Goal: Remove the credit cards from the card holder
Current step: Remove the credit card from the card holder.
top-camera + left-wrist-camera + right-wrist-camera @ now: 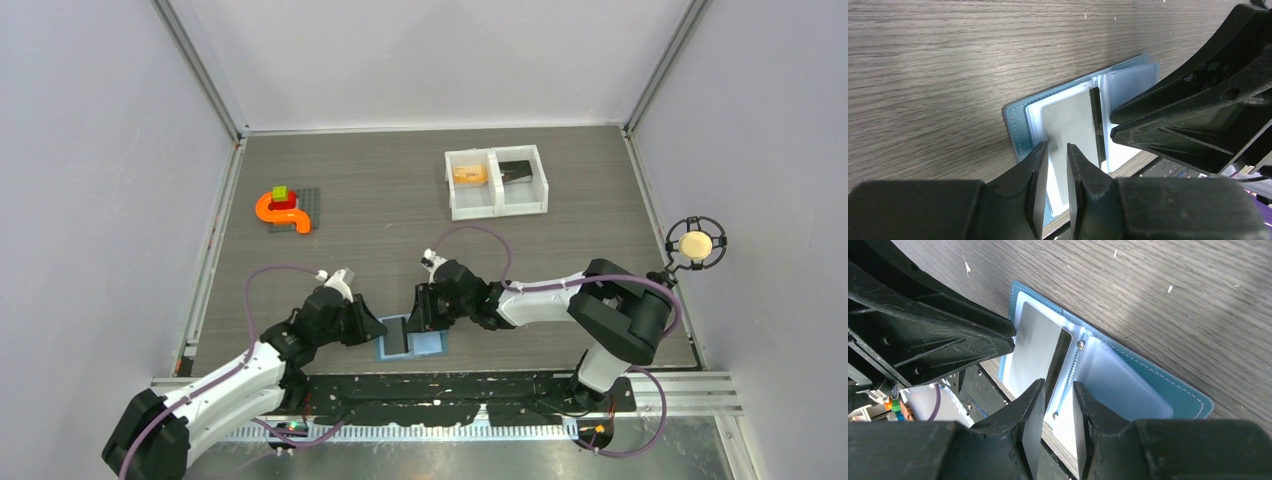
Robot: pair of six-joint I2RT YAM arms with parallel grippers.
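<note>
The light-blue card holder (pixel 432 346) lies open at the table's near edge. A grey card (pixel 1068 125) sits in its left clear sleeve, also seen in the right wrist view (pixel 1034 347); the right sleeve (pixel 1123 385) looks empty. My left gripper (pixel 1057 146) hovers over the card's near end, jaws a narrow gap apart, nothing between them. My right gripper (pixel 1058 383) is over the spine, jaws slightly apart and empty. In the top view the left gripper (pixel 374 329) and right gripper (pixel 419 318) nearly meet over the holder. An orange-yellow card (pixel 468 175) and a dark card (pixel 515 171) lie in the tray.
The white two-compartment tray (pixel 497 207) stands at the back right. An orange curved toy piece (pixel 283 213) with red and green blocks sits on a grey plate at the back left. The holder lies just short of the table's front edge. A round yellow device (pixel 695 244) stands at the right wall.
</note>
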